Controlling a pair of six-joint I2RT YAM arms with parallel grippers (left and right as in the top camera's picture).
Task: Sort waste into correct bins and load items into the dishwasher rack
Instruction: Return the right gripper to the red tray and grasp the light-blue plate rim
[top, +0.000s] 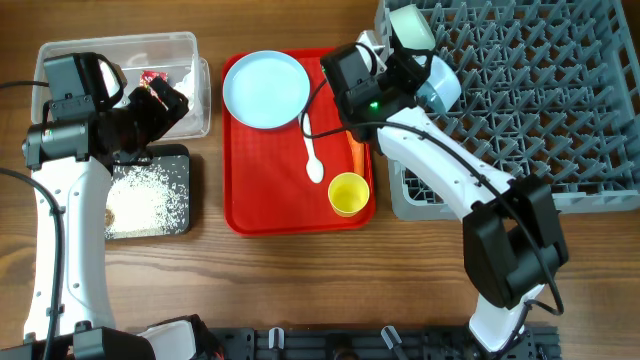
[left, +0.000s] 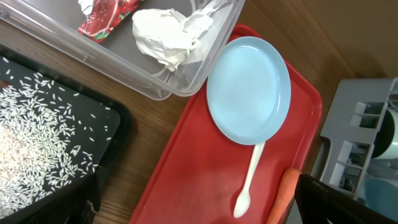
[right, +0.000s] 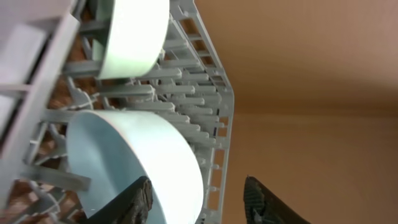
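Observation:
My right gripper (right: 199, 196) is open at the rack's far left corner, astride the rim of a pale-blue bowl (right: 137, 155). One finger (right: 140, 200) is inside the bowl and the other stands clear of its outer wall. The bowl (top: 440, 85) leans on its side among the pegs of the grey dishwasher rack (top: 540, 90), beside a mint bowl (top: 412, 25). The round plate (top: 265, 88), white spoon (top: 312, 155), yellow cup (top: 348, 193) and carrot (top: 358, 152) lie on the red tray (top: 270, 200). My left gripper (left: 196, 186) hangs open and holds nothing, above the gap between the bins and the red tray.
The clear tub (left: 124, 68) holds a red wrapper (left: 106, 15) and a white tissue (left: 168, 31). Beside it the black tray (left: 115, 124) carries loose rice (left: 37, 137). The rack's cutlery compartment (top: 415, 190) adjoins the red tray's right edge.

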